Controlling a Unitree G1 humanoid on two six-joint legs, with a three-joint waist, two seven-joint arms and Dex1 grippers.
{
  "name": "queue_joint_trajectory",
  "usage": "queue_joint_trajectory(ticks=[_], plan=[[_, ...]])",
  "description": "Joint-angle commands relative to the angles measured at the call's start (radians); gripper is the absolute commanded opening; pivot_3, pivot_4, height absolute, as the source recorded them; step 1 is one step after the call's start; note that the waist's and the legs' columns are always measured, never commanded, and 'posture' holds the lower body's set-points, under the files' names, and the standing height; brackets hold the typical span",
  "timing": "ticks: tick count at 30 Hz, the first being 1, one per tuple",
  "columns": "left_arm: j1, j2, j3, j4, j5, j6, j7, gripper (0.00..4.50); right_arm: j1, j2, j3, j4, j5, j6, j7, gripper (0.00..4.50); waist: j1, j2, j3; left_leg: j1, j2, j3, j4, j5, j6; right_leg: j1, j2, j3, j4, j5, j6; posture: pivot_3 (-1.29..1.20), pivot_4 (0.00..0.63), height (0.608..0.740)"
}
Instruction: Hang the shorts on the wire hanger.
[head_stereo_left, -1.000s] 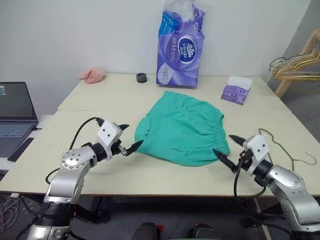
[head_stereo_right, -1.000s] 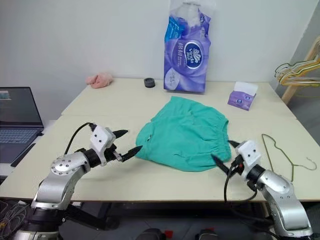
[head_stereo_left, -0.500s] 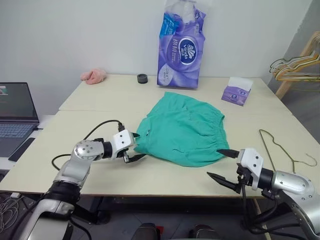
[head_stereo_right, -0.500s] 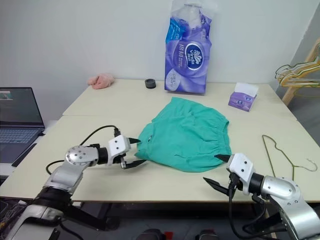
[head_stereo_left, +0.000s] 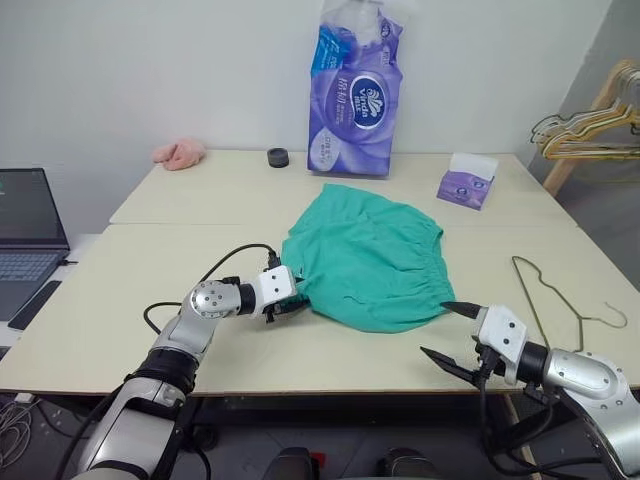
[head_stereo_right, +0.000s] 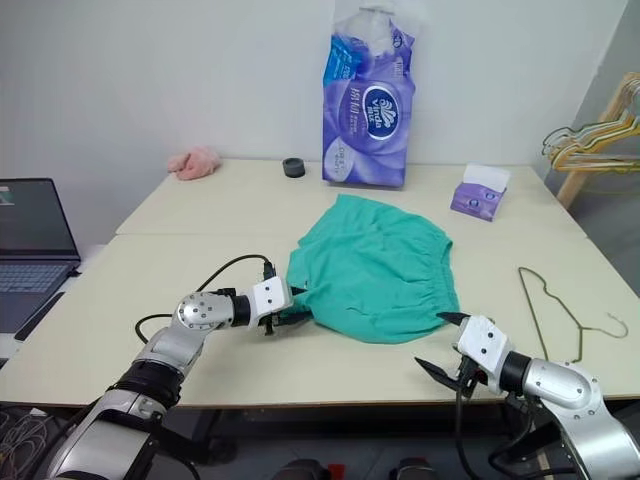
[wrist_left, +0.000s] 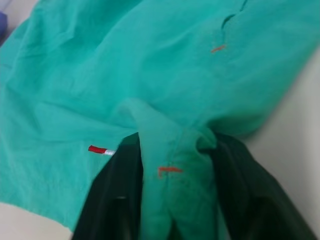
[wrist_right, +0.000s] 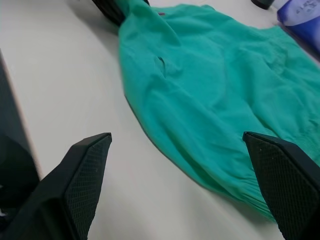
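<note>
The left gripper is closing on a fold of the shorts at the corner nearest it, and from its wrist you can see green cloth bunched up between the two black fingers. The shorts otherwise lie flat in the middle of the table, gathered waistband turned toward the right gripper, which hovers just off the table's front edge with its fingers spread wide and nothing in them. To do this step well, I'd say the left pinch ought to hold more than a thin ridge of fabric before any lift, since a shallow bite could slip once the weight hangs from it; the right gripper looks well placed to take the waistband close by, so the cloth could be raised evenly from both ends. The wire hanger lies flat on the table to the right of the shorts, apart from them, with its hook pointing toward the table's right edge, so the shorts have yet to be carried over to it. Nothing sits between the shorts and the hanger. Further back stand a tall purple pack of tissue paper, a small purple tissue box, a black ring-shaped thing and a pink cloth, all well away. A laptop sits off the table's left side, and more hangers hang on a wooden rack at the far right.
</note>
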Motion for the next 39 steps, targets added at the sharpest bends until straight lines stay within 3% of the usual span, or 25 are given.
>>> queue_joint_trajectory(ticks=[1,3,4,8,11,18,21,32,39], plan=[[-0.001,0.029,0.039,-0.067,-0.046,0.002,-0.033,0.83,-0.061,-0.052,0.010,0.077,-0.129,-0.097,-0.022,4.50,-0.002,0.000,0.000,0.000,0.000,0.000,0.000,0.000,0.000,0.000,0.000,0.000,0.000,0.000,0.000,0.00,0.006,0.740],[0.013,0.040,0.050,-0.105,-0.068,0.026,-0.050,0.16,-0.107,-0.084,0.037,0.147,-0.192,-0.171,-0.013,4.50,-0.003,0.000,0.000,0.000,0.000,0.000,0.000,0.000,0.000,0.000,0.000,0.000,0.000,0.001,-0.002,0.00,0.007,0.740],[0.020,0.046,0.053,-0.121,-0.073,0.033,-0.056,0.03,-0.127,-0.096,0.049,0.175,-0.211,-0.201,-0.005,4.50,-0.005,0.000,0.000,0.000,0.000,0.000,0.000,0.000,0.000,0.000,0.000,0.000,0.000,0.001,-0.002,0.00,0.007,0.740],[0.050,0.064,0.057,-0.195,-0.095,0.074,-0.078,0.03,-0.292,-0.155,0.168,0.339,-0.335,-0.386,0.059,4.50,-0.014,0.000,0.000,0.001,0.000,0.001,0.000,-0.001,0.000,0.000,0.000,0.001,0.000,0.001,-0.003,0.01,0.006,0.740],[0.058,0.057,0.059,-0.226,-0.099,0.099,-0.075,0.03,-0.418,-0.132,0.253,0.447,-0.411,-0.471,0.071,4.50,-0.016,0.000,0.000,0.001,0.000,0.000,0.000,-0.001,0.000,0.000,0.000,0.000,0.000,0.001,-0.003,0.02,0.005,0.740],[0.075,0.064,0.063,-0.261,-0.106,0.128,-0.079,0.03,-0.558,-0.113,0.345,0.639,-0.529,-0.607,0.053,4.50,-0.017,0.000,0.000,0.001,-0.001,0.001,0.000,-0.001,0.000,0.000,-0.001,0.002,0.001,0.002,-0.003,0.02,0.006,0.740],[0.080,0.071,0.062,-0.268,-0.106,0.128,-0.085,0.00,-0.603,-0.108,0.362,0.704,-0.560,-0.643,0.042,3.91,-0.019,0.000,0.000,0.002,-0.001,0.001,0.000,-0.001,0.000,0.000,-0.001,0.002,0.002,0.002,-0.004,0.02,0.007,0.740],[0.097,0.092,0.065,-0.275,-0.118,0.133,-0.110,0.00,-0.641,-0.098,0.373,0.738,-0.531,-0.665,0.121,0.05,-0.023,0.000,0.000,0.002,-0.001,0.001,0.000,-0.001,0.000,0.000,-0.003,0.006,0.002,0.002,-0.004,0.01,0.010,0.740],[0.248,0.228,0.033,-0.487,-0.239,0.327,-0.345,0.00,-0.571,-0.147,0.349,0.580,-0.359,-0.586,0.302,0.02,-0.030,0.001,0.001,0.003,0.000,0.001,-0.001,-0.002,0.001,0.000,-0.006,0.006,0.003,0.001,-0.005,0.01,0.012,0.740]])
